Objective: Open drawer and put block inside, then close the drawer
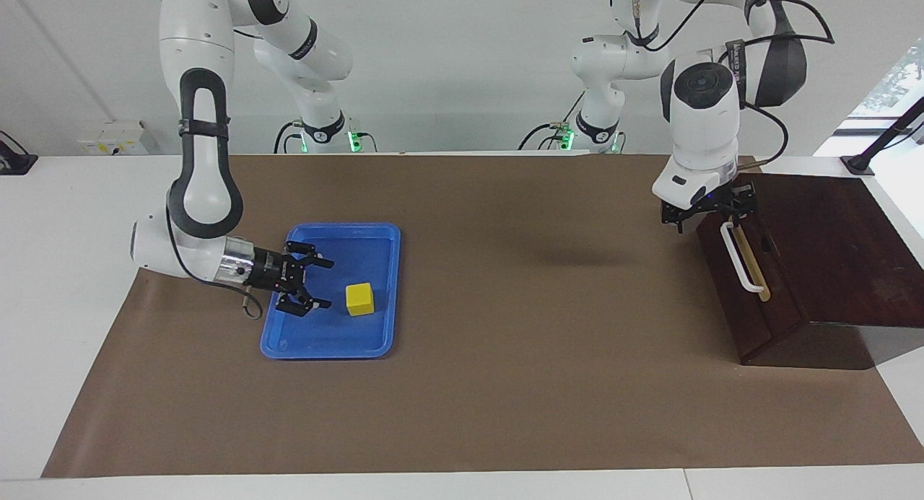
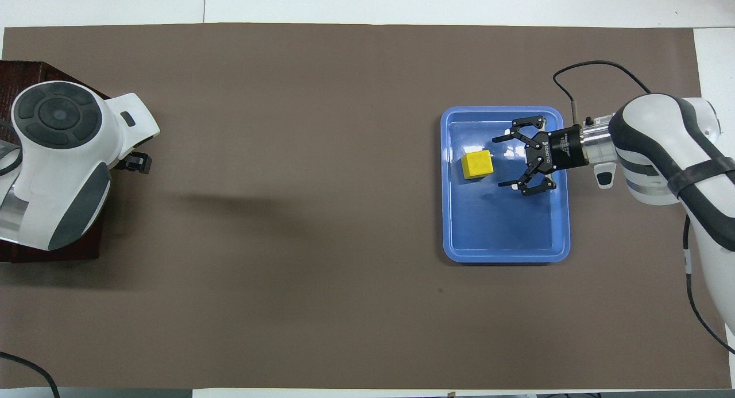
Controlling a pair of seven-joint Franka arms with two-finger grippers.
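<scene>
The yellow block (image 1: 359, 299) lies in the blue tray (image 1: 325, 351); it also shows in the overhead view (image 2: 477, 164). My right gripper (image 1: 326, 283) is open and low inside the tray, its fingers pointing at the block with a small gap left; the overhead view shows it too (image 2: 501, 161). The drawer (image 1: 758, 309) of the dark wooden box (image 1: 830, 240) is shut. My left gripper (image 1: 707, 215) is open, at the end of the white handle (image 1: 741, 260) nearest the robots. I cannot tell whether it touches the handle. In the overhead view the arm hides most of the left gripper (image 2: 136, 163).
A brown mat (image 1: 505, 356) covers the table between the tray and the box. The box stands at the left arm's end of the table, its front turned toward the tray. A white table edge (image 1: 58, 269) runs beside the tray.
</scene>
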